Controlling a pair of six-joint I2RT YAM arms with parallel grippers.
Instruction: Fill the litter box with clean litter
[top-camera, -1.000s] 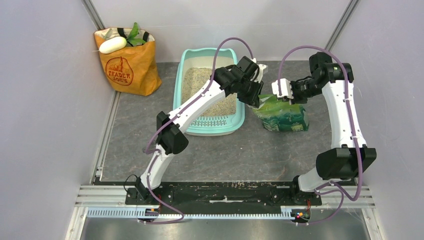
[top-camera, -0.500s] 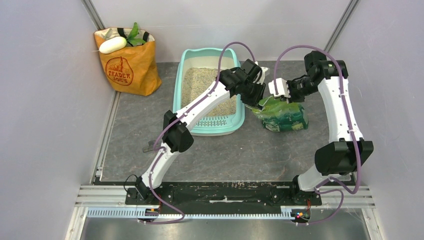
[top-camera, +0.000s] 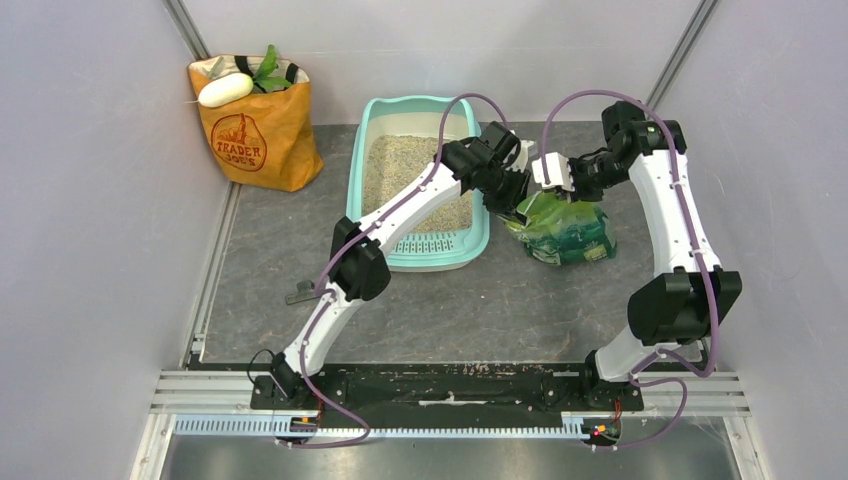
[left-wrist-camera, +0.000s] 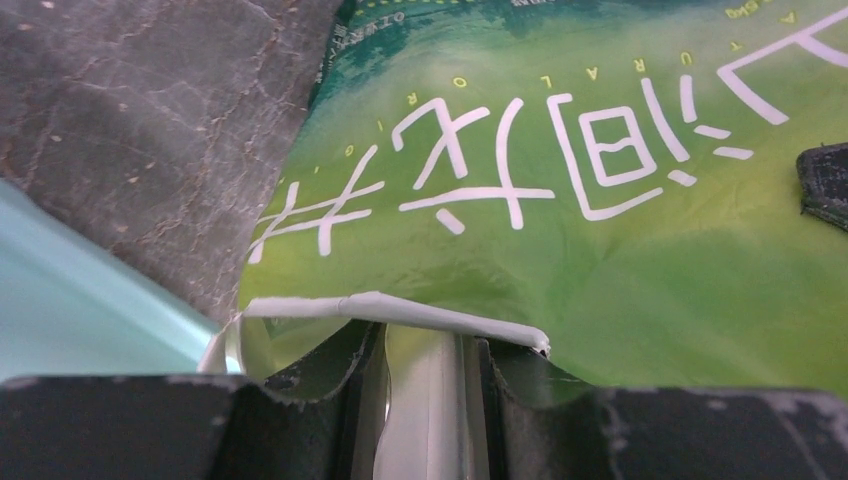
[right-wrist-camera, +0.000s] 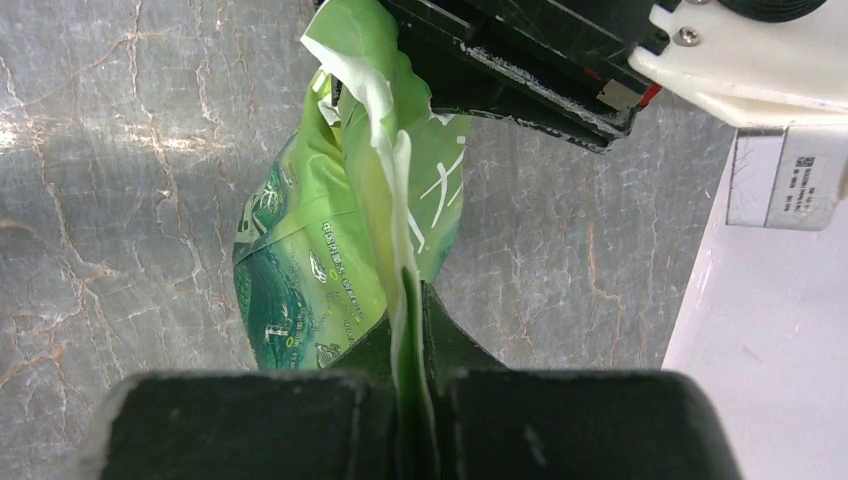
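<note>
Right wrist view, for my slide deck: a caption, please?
Right gripper and left gripper both clamp the green bag's top edge.

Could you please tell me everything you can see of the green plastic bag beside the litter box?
The green plastic bag is glossy, crinkled film, printed in light and dark green with white characters, and white inside. It sits on the grey table to the right of the litter box, with a strip of table showing between them and its top edge raised. The left gripper and the right gripper are each shut on a fold of that edge.
</note>
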